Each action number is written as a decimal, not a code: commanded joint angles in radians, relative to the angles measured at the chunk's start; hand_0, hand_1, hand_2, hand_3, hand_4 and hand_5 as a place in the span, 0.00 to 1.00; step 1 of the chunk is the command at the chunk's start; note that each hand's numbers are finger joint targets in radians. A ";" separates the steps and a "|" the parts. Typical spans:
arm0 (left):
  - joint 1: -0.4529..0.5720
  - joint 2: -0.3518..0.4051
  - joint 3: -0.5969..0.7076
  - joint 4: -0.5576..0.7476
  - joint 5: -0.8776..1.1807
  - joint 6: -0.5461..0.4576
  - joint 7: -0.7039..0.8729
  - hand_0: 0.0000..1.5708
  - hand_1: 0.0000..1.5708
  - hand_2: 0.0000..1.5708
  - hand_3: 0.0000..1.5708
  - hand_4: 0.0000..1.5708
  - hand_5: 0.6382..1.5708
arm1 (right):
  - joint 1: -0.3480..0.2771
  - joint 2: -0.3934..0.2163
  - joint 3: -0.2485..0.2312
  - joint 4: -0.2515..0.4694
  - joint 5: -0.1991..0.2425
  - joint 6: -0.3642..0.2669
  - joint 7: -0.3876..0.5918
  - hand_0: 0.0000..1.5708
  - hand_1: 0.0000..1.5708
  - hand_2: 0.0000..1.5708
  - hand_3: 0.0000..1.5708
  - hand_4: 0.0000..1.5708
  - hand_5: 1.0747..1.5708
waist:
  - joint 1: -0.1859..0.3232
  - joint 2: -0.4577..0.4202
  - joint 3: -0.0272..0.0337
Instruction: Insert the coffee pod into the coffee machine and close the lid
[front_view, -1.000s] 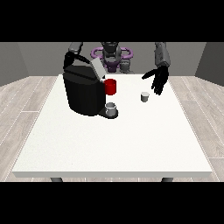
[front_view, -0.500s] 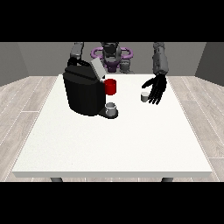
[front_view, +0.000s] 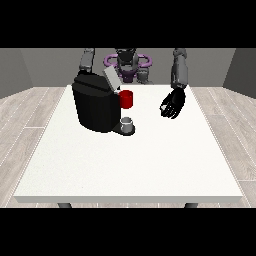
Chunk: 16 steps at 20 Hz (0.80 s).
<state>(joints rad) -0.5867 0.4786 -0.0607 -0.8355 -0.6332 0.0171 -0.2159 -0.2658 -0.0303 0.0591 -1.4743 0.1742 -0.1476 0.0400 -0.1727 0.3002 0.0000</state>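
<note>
Here, hand at view's right (front_view: 172, 105) hangs over counter (front_view: 150, 160), fingers curled downward; coffee pod not visible, likely hidden inside that grasp, cannot confirm. Other hand hidden behind coffee machine (front_view: 96, 104). Machine: black, boxy, matte; grey lid (front_view: 111, 78) tilted open; red part (front_view: 126, 99) at front; small grey cup (front_view: 127, 122) on base. Pod judged light, rigid, smooth, small; best pinched at sides.
</note>
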 joint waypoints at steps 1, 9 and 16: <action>-0.028 0.009 -0.048 0.058 -0.087 0.009 -0.024 0.48 0.48 0.61 0.52 0.22 1.00 | -0.047 0.023 0.008 0.010 0.012 -0.017 0.029 0.00 0.00 0.00 0.00 0.00 1.00 | 0.001 0.007 -0.0002; -0.073 0.004 -0.076 0.145 -0.171 -0.064 0.014 0.46 0.46 0.61 0.54 0.25 1.00 | -0.049 0.008 -0.032 0.098 -0.030 0.020 -0.010 0.00 0.00 0.00 0.00 0.00 1.00 | 0.007 -0.026 0.0000; -0.079 -0.076 -0.087 0.165 -0.218 -0.046 0.001 0.73 0.73 0.80 0.74 0.30 1.00 | 0.021 0.030 -0.037 0.183 -0.025 -0.013 -0.067 0.00 0.00 0.00 0.00 0.00 1.00 | 0.026 -0.100 0.0001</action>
<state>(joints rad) -0.6622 0.4517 -0.1256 -0.6721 -0.8163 -0.0236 -0.2295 -0.2613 -0.0105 0.0357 -1.3446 0.1500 -0.1466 -0.0193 -0.1618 0.2455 0.0007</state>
